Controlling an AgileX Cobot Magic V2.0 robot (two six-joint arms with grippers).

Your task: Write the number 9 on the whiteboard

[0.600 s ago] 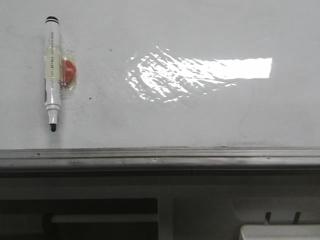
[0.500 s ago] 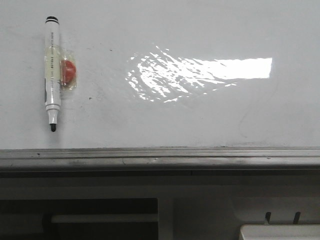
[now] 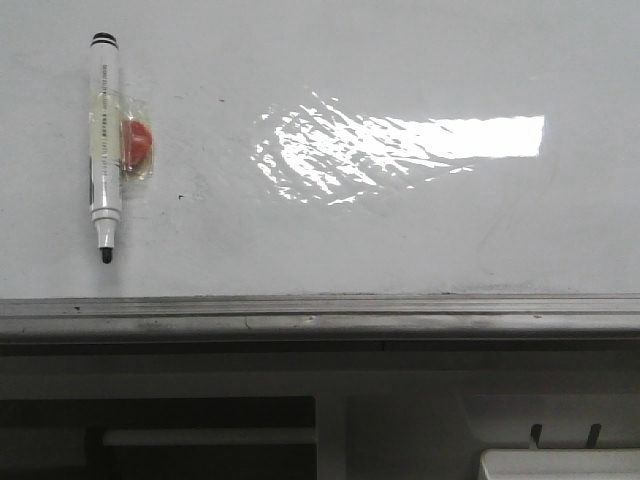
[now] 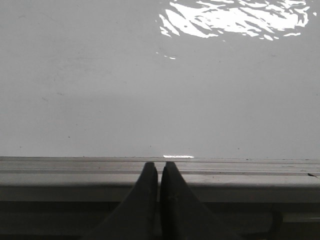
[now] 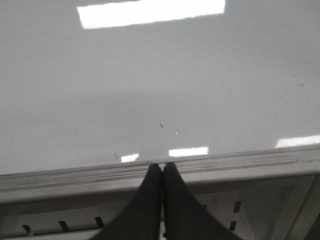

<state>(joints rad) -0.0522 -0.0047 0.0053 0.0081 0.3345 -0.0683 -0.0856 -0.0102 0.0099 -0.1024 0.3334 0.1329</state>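
The whiteboard (image 3: 400,230) is bare — no number 9 is drawn on it. A marker (image 3: 104,150) hangs tip-down at the board's upper left, beside a red holder (image 3: 137,142), probably a magnet. It looks light, rigid and slick — best pinched mid-barrel. The left end effector (image 4: 159,172) and right end effector (image 5: 162,172) are each shut, holding nothing, down by the rail.

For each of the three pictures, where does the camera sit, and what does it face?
Front view: faces the whiteboard, with marker and glare patch; no robot part shows.
Left wrist view: sits on the left arm, above the shut left hand, facing the board.
Right wrist view: the same, over the shut right hand.
All views share the board and its grey rail.
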